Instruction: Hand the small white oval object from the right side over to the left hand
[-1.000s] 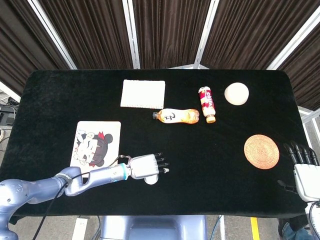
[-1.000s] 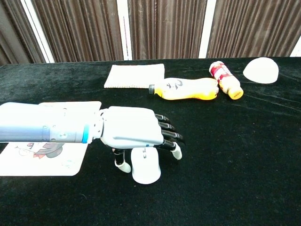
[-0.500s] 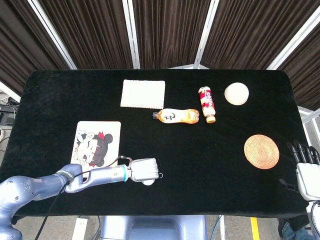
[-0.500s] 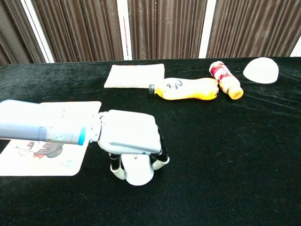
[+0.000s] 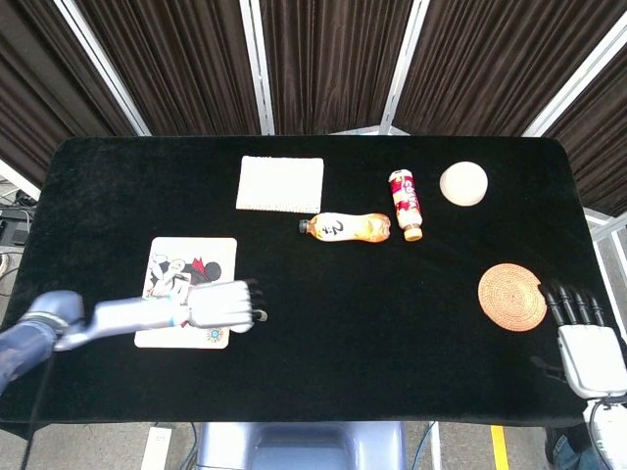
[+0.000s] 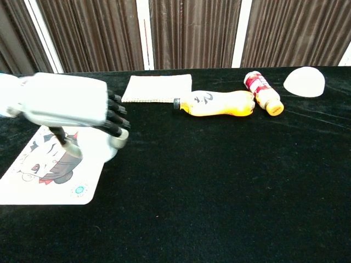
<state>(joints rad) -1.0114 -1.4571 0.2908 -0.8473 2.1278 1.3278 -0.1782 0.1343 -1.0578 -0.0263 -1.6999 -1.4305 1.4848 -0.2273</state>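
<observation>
The white oval object (image 6: 102,146) sits in the grip of the left hand (image 6: 66,104), whose dark fingers (image 6: 114,118) hold its right side while the thumb holds its left. Only its rounded lower part shows in the chest view, and in the head view the hand covers it almost wholly. Hand and object are above the right-hand part of the cartoon mat (image 6: 38,175), which lies flat toward the near left of the black tabletop (image 5: 392,323), its near edge well back from the tabletop's front edge.

To the right of the mat a broad stretch of bare black cloth runs across the middle and front. Farther back, a white cloth (image 5: 280,183) lies flat, and just to its right an orange bottle (image 5: 345,227) lies on its side with a red bottle (image 5: 405,204) angled against its far end (the two look to be touching at the cap end). A white dome (image 5: 463,183) rests beyond them, toward the far right corner.

A round woven coaster (image 5: 512,297) lies near the right edge. Just beside it, at the near right corner, the right hand (image 5: 585,338) holds nothing, fingers straight and spread, pointing toward the back of the tabletop
</observation>
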